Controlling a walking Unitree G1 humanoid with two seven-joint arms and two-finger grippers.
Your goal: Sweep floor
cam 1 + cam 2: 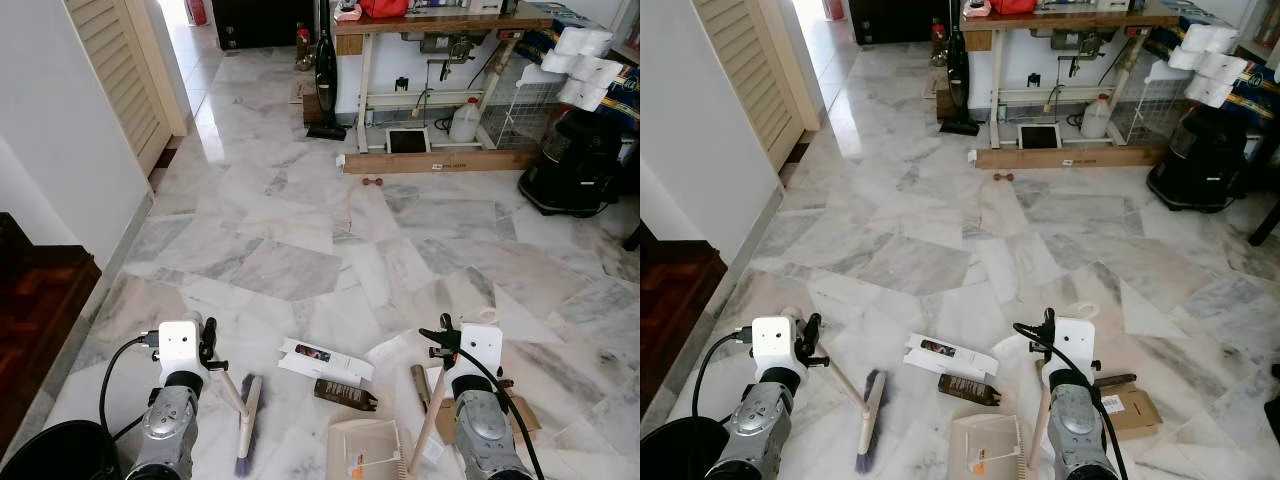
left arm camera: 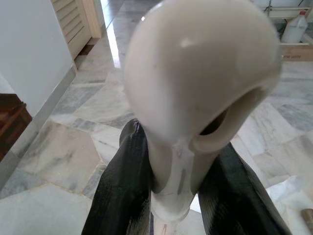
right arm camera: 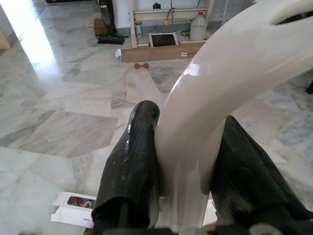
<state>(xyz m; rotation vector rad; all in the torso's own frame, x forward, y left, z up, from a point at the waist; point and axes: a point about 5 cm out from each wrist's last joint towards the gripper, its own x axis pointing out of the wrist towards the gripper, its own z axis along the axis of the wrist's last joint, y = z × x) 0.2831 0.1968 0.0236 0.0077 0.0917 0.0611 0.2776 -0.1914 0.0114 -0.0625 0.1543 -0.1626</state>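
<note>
Cream plastic marks both implements: the broom point(image 1: 246, 421) slants at lower left of the frame, its handle clamped in the left tool point(image 2: 181, 196); the dustpan point(image 1: 365, 447) sits at bottom centre, its handle clamped in the right tool point(image 3: 183, 196). Litter lies between them on the marble floor point(image 1: 300, 230): a white carton point(image 1: 322, 361) and a brown wrapper point(image 1: 345, 394). Sweeping seems about to begin; next, the bristles must draw the litter toward the pan.

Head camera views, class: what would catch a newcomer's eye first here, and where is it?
Low in front, the left gripper clamps a cream broom handle and the right gripper a cream dustpan handle. Between the tools, a white carton and a brown wrapper litter the marble floor.
</note>
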